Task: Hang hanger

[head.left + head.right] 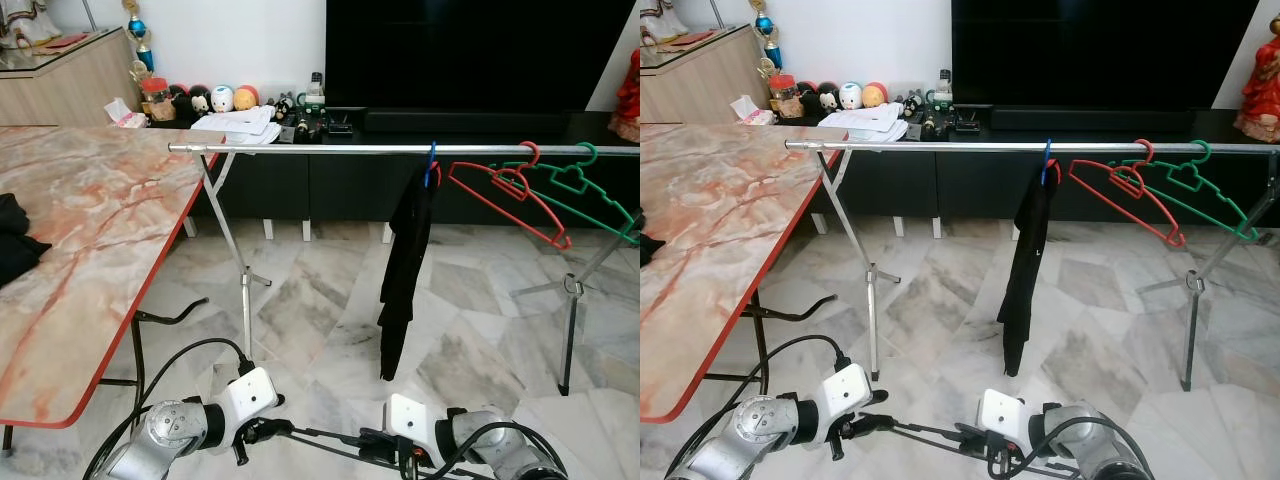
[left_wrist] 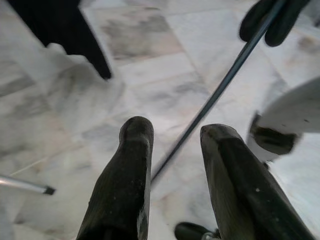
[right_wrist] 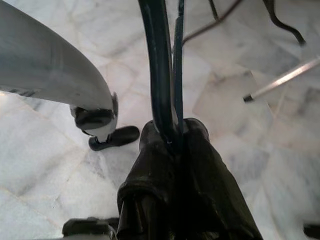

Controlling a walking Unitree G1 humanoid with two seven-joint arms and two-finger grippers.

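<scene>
Dark plastic hanger (image 3: 161, 65), light and springy, clamped in my right hand (image 3: 172, 137); left hand (image 2: 172, 150) wide, low in frame.

Rail (image 1: 300, 148) bare from table (image 1: 90, 230) end to black garment (image 1: 405, 270); red hanger (image 1: 505, 190), green hanger (image 1: 585, 190) crowd right stretch.

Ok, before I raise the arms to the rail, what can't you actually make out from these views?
- Held hanger: the right gripper is clamped on it, but its hook and shape run past the wrist view's top edge.
- In the eye views only a thin dark bar shows between the arms; the bottom edge cuts off the rest.
- Left gripper: open, the bar passing between its fingers; contact unclear.
- Blue hanger: mostly hidden by the black garment.
</scene>
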